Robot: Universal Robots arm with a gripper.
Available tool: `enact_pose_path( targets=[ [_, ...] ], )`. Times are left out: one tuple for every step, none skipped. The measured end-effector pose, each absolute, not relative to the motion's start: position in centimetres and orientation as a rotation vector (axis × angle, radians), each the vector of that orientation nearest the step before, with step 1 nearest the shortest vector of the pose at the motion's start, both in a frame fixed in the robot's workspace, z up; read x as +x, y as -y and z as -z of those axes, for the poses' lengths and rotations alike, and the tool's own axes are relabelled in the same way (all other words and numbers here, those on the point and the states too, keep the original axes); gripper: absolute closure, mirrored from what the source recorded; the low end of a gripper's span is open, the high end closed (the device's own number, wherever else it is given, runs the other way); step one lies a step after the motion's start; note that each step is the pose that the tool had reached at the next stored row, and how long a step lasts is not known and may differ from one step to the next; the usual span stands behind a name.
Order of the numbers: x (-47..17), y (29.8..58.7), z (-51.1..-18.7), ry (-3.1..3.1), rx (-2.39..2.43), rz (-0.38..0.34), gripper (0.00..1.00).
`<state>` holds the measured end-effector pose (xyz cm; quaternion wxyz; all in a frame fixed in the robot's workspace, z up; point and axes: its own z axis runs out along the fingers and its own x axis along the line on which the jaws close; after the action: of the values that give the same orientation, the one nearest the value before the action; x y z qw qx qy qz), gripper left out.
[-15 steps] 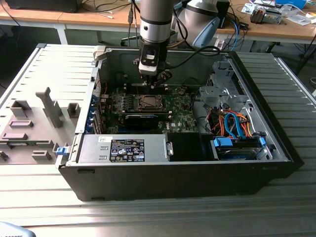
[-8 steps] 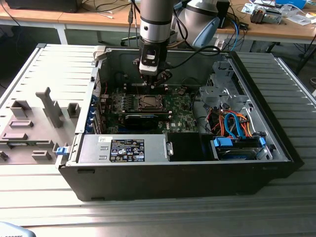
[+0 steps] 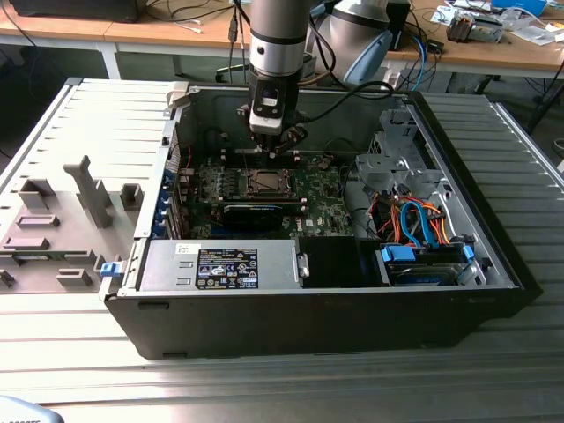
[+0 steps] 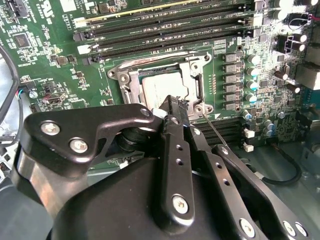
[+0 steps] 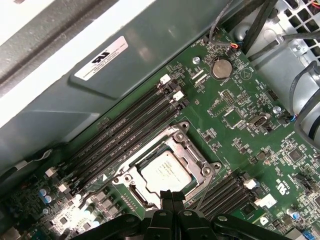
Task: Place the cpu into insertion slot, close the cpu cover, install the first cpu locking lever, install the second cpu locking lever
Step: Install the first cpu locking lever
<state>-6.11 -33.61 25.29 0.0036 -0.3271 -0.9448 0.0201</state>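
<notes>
1. Black gripper [image 4: 172, 107] fingers [image 4: 176, 145] lie pressed together, with no gap at the tips in both wrist views. Nothing is visible between them.
2. In the first wrist view the gripper [image 5: 172, 194] tips sit right at the edge of the insertion slot [image 5: 182, 127], over the near side of its metal frame. I cannot tell whether they touch it.
3. In the exterior view the gripper [image 3: 269, 145] hangs from the upright arm inside the open computer case [image 3: 308, 317], just above the insertion slot [image 3: 264, 182].
4. The cpu [image 4: 161, 89] lies flat in the insertion slot [image 4: 120, 75], its silvery top showing. It is also seen in the first wrist view [image 5: 164, 170].
5. The cpu cover [image 4: 134, 86] is folded down around the chip, which shows through the cover's square window. It looks the same in the first wrist view [image 5: 190, 152].
6. A thin metal rod [image 4: 216, 134] slants away from the socket's corner beside the fingers. Whether it is latched is unclear.
7. Long black memory slots [image 5: 125, 135] run alongside the socket on the green circuit board [image 4: 50, 50]. A coin cell [image 5: 221, 69] sits farther out on the board.
8. Along the case's near edge is a silver box with a label [image 3: 220, 264]. Orange and blue cables [image 3: 414, 220] are bunched toward the exterior view's right.
9. The case rests on a ribbed metal table [image 3: 264, 388], with a grey moulded tray [image 3: 62, 220] on the exterior view's left.
</notes>
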Motion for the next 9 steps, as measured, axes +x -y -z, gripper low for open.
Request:
enact_pose_path(
  targets=[
    [-6.11, 33.61, -25.29, 2.962, -1.023, -0.063, 0.89],
    [-6.11, 33.62, -25.29, 2.963, -1.020, -0.063, 0.89],
    [-6.11, 33.62, -25.29, 2.964, -1.018, -0.063, 0.89],
    [-6.11, 33.62, -25.29, 2.965, -1.016, -0.063, 0.89],
    [-6.11, 33.61, -25.29, 2.966, -1.013, -0.063, 0.89],
    [-6.12, 33.61, -25.29, 2.967, -1.010, -0.063, 0.89],
    [-6.11, 33.62, -25.29, 2.967, -1.008, -0.063, 0.89],
    [-6.12, 33.61, -25.29, 2.968, -1.006, -0.063, 0.89],
    [-6.11, 33.61, -25.29, 2.970, -1.002, -0.063, 0.89]
  ],
)
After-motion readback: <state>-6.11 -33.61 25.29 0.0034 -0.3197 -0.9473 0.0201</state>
